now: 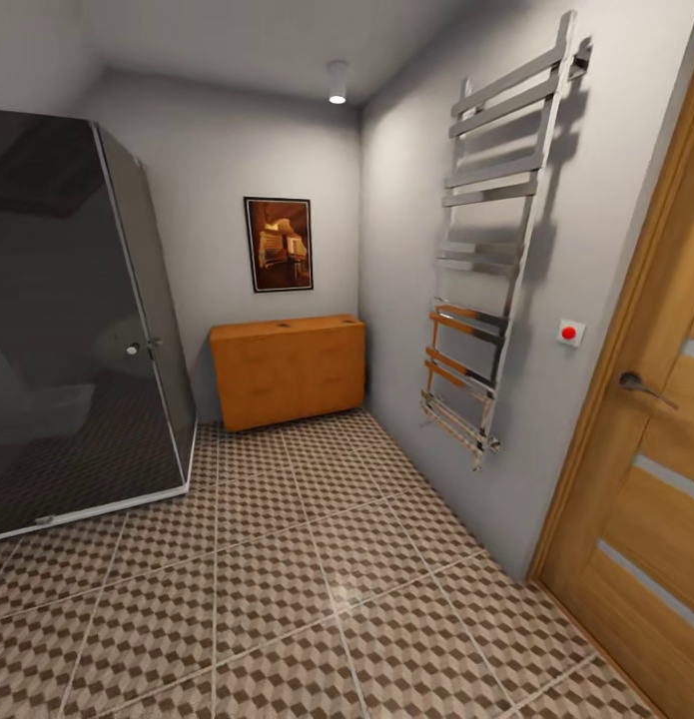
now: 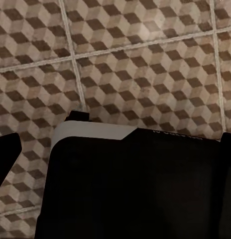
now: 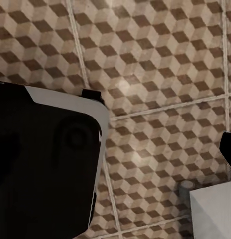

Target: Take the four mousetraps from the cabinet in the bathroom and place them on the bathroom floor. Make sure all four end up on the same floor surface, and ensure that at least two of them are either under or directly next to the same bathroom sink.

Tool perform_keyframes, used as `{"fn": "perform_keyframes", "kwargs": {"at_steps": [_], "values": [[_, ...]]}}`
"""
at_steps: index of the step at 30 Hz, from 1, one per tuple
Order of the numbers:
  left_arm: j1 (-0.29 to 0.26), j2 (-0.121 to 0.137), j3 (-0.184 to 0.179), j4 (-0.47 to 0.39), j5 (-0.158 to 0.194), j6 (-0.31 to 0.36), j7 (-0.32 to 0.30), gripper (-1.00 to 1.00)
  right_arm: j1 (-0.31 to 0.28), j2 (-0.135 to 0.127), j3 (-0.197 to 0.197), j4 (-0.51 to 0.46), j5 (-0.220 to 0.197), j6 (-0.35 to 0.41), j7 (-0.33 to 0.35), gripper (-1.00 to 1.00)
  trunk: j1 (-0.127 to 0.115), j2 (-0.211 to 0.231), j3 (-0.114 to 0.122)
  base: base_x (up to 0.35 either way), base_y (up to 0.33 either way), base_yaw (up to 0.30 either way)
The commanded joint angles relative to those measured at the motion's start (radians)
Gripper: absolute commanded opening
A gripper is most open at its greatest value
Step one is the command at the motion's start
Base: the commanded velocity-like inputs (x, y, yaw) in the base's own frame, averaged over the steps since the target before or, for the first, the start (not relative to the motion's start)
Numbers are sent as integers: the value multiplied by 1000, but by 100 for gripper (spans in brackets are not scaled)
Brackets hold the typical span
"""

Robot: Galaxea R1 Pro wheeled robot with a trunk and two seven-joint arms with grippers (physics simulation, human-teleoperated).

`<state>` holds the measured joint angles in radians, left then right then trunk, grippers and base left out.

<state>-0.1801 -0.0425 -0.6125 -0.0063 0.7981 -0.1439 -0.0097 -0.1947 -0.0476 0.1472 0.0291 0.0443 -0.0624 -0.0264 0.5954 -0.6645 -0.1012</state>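
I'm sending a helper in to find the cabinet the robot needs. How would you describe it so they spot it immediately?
Look to the far wall, under the framed picture. The cabinet stands there on the patterned tile floor, between the dark glass shower enclosure and the wall with the chrome towel rail. It is the only low, wide, orange-brown wooden piece there.

The cabinet (image 1: 288,371) is low, wide and orange-brown, standing closed against the far wall in the corner. The bathroom floor (image 1: 317,589), tiled in a brown-and-cream cube pattern with pale grout, extends up to its base.
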Motion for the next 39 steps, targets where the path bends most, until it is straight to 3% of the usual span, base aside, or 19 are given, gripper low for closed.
{"fn": "perform_keyframes", "kwargs": {"at_steps": [1, 24, 39], "values": [[-2, 0, -8, 2, 9, -3, 0, 100, -1, 0, 5, 3, 5, -5, -3, 100, 0, -1, -2, 0, 0, 296], [-1, -2, -7, 2, 9, -5, 5, 100, -1, -1, 5, 3, 5, -5, -3, 100, 0, -1, -2, 0, 0, 293], [-2, -2, -9, 1, 6, 25, -2, 100, 0, -6, 4, 3, 7, -5, -1, 100, 0, -1, -2, 198, 0, 55]]}}
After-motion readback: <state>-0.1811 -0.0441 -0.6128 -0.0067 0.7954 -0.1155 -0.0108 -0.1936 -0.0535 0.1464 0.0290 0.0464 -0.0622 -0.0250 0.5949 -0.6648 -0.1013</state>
